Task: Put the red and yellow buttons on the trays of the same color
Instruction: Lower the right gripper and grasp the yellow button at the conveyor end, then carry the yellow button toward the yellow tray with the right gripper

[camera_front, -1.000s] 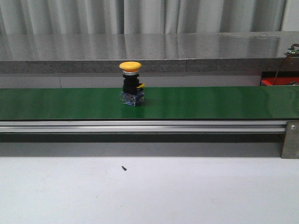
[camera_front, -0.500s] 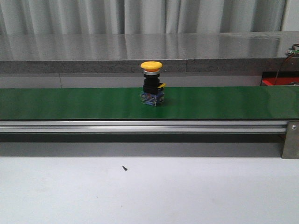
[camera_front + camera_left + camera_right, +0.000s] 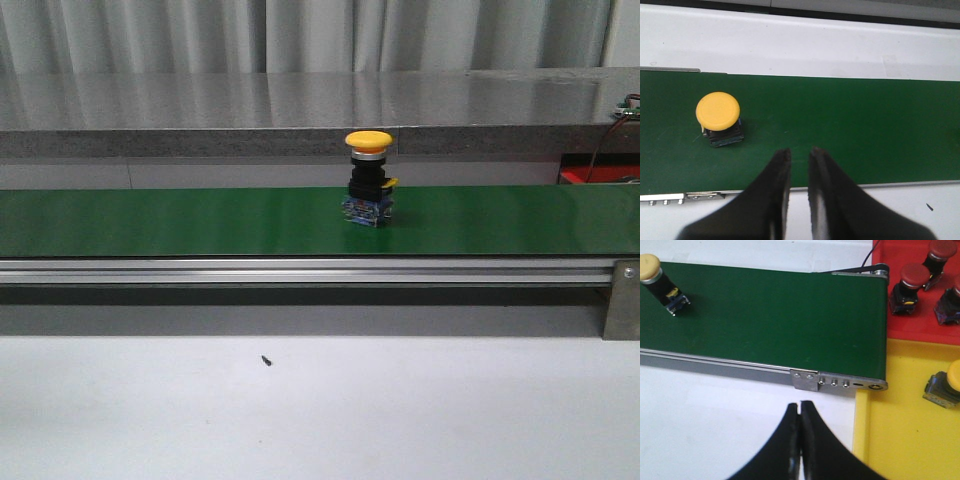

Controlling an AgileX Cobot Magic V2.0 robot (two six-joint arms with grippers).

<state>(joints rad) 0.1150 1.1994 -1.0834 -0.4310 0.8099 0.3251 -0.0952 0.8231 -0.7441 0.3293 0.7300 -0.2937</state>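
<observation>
— What colours sit near the left gripper (image 3: 799, 155)?
— Its fingers are black. Beside them stands a button (image 3: 719, 116) with a yellow cap on a plain green belt (image 3: 865, 125).
— And by the right gripper (image 3: 800, 407)?
— Black too. Off to its side lie a red tray (image 3: 895, 327) with dark red buttons (image 3: 909, 284), and a yellow tray (image 3: 900, 440).

A long green conveyor belt (image 3: 180, 220) runs across the front view from edge to edge, carried on a silver aluminium rail (image 3: 300, 270) that ends at a metal bracket (image 3: 622, 300) on the right. In front lies the pale worktop (image 3: 400, 410), bare but for a small dark speck (image 3: 266, 360). Behind the belt stands a grey stone-like ledge (image 3: 200, 115), with pleated grey curtains (image 3: 300, 35) hanging above it.
</observation>
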